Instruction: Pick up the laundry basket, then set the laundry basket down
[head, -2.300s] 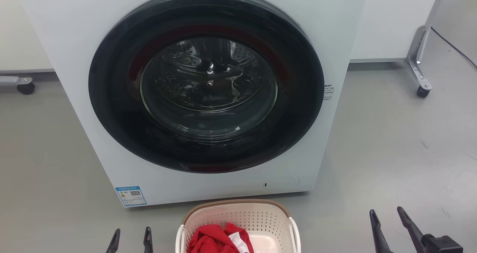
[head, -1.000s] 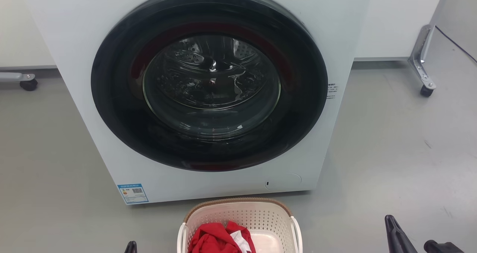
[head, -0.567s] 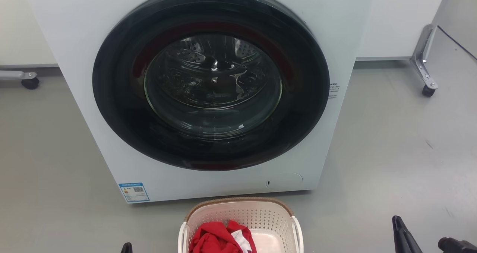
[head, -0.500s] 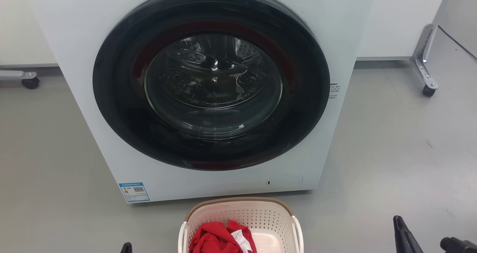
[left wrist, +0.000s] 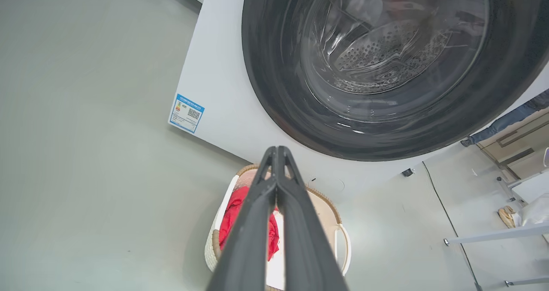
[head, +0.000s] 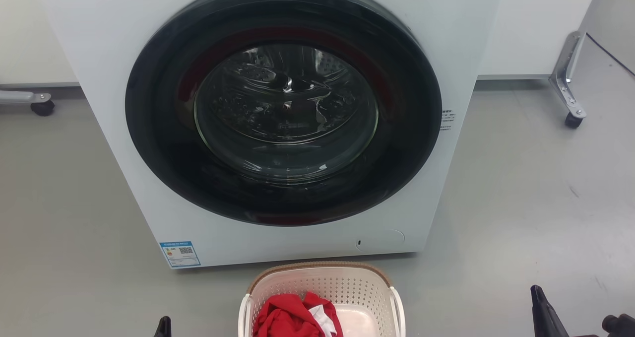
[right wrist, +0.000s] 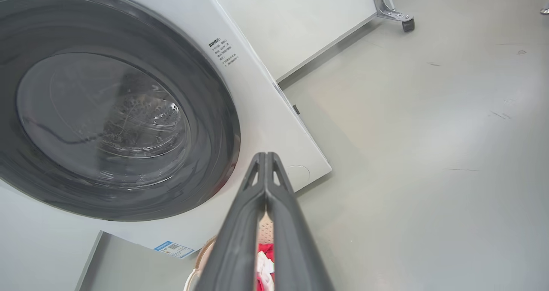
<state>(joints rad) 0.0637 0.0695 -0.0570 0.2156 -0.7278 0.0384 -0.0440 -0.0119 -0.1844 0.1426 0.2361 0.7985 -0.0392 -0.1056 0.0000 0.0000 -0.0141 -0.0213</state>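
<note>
The laundry basket (head: 322, 282), cream-white with a brown woven-look rim and white side handles, stands on the grey floor just in front of the washing machine. It holds a red cloth (head: 287, 317) with a bit of white. My left gripper (head: 163, 323) peeks in at the bottom edge, left of the basket and apart from it. My right gripper (head: 536, 295) is far to the basket's right. In the left wrist view my left gripper (left wrist: 276, 150) is shut on nothing, above the basket (left wrist: 336, 216). In the right wrist view my right gripper (right wrist: 266, 156) is shut and empty too.
A white front-loading washing machine (head: 99, 54) with its round dark door (head: 283, 103) closed rises behind the basket. Wheeled frame legs stand at the far right (head: 570, 113) and far left (head: 42, 107). Grey floor (head: 521, 203) lies on both sides.
Both grippers showed two parted fingers 2.3 s ago; each now shows one closed tip lower in the head view. The head view has drifted slightly. The basket stays put.
</note>
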